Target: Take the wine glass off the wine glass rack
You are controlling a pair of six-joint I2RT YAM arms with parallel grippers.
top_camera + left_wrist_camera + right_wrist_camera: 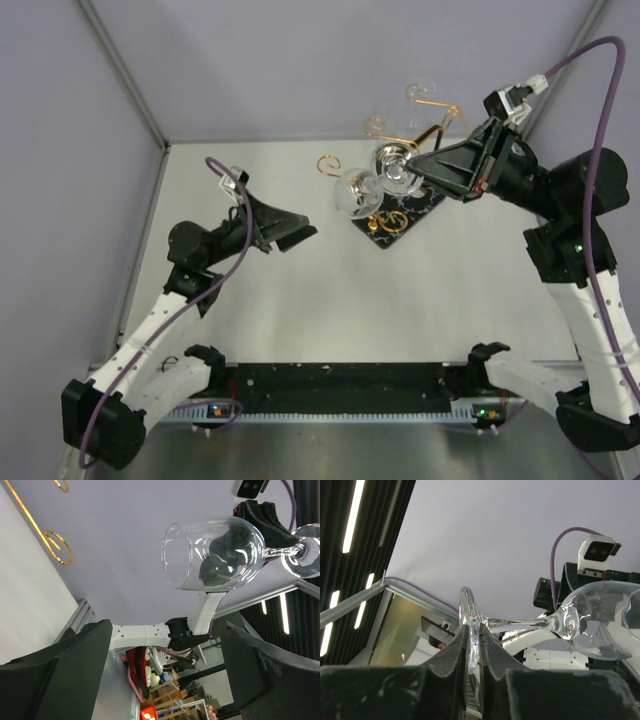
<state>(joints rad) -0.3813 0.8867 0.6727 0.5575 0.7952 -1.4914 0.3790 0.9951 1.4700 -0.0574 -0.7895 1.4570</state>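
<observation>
The wine glass (358, 192) lies sideways in the air, just left of and above the wine glass rack. The rack is a gold wire stand (428, 115) on a black marbled base (400, 218). My right gripper (418, 170) is shut on the glass's round foot (470, 630), with the stem and bowl (600, 625) pointing away from it. My left gripper (300, 232) is open and empty, left of and apart from the glass. In the left wrist view the bowl (215, 555) hangs above my open fingers (60, 670), and a gold spiral arm end (56, 550) shows at upper left.
Purple-grey walls close the table at the back and left (120, 80). A black strip (340, 380) runs along the near edge between the arm bases. The right arm (580, 230) reaches in from the right side.
</observation>
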